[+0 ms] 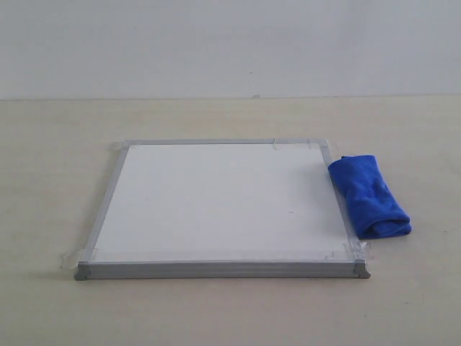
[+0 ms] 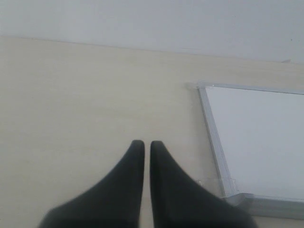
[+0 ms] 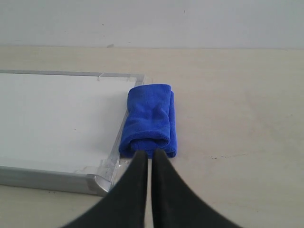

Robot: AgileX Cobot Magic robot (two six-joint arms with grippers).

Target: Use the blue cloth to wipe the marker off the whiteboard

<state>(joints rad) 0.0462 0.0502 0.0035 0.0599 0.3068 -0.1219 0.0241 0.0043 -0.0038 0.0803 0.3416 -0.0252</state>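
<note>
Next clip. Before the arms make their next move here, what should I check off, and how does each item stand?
1. The blue cloth lies folded against the whiteboard frame: ok.
2. The whiteboard lies flat on the table: ok.
3. The right gripper points at the cloth: ok.
4. Right gripper open for grasping: not ok, shut and empty.
5. The left gripper is off the board: ok, shut, empty.
6. Red marker line located: cannot tell, none shows.

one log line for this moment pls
whiteboard: looks clean | blue cloth: folded, against board's right edge | left gripper: shut, empty | right gripper: shut, empty
</note>
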